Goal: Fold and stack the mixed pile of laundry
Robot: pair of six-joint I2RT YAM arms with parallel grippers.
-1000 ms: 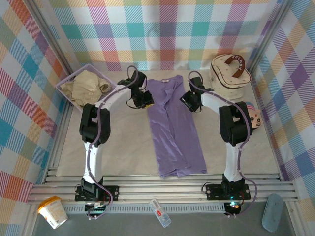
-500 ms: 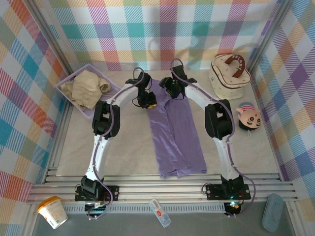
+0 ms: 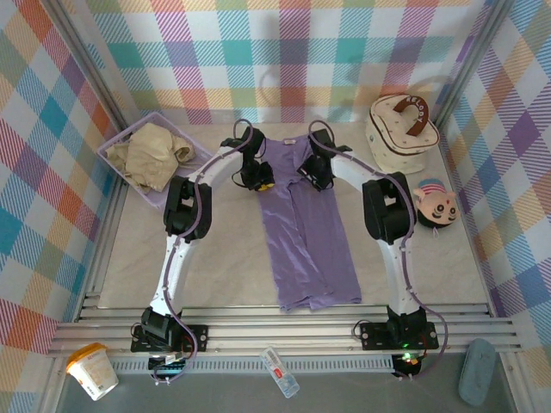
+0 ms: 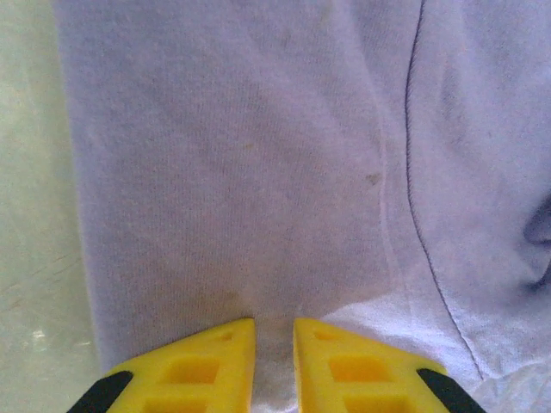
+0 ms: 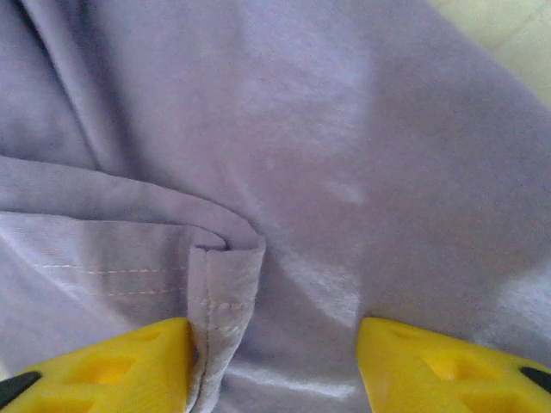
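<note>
- T-shirt (image 3: 306, 241) lies flat mid-counter (image 3: 215, 258), sides folded in lengthwise, collar at 12 o'clock, hem at 6.
- Beige garment (image 3: 153, 151) is crumpled in the basket (image 3: 129, 131) at 10 o'clock, not yet folded.
- My left gripper (image 4: 274, 344) is slightly open over T-shirt cloth near the shirt's 9 o'clock edge, upper part.
- My right gripper (image 5: 267, 344) is released, fingers wide, straddling the turned-in sleeve hem (image 5: 225, 284) on the shirt's 3 o'clock side.
- Risk: right closes on the hem or top layer only, so the fold drags crooked.
- Risk: left pinch looks thin and may slip on the lift, skewing the shirt.
- Versus half a second earlier: right gripper has dropped from beside the collar toward 5 o'clock onto the sleeve fold; left gripper hardly moved; shirt unchanged.
</note>
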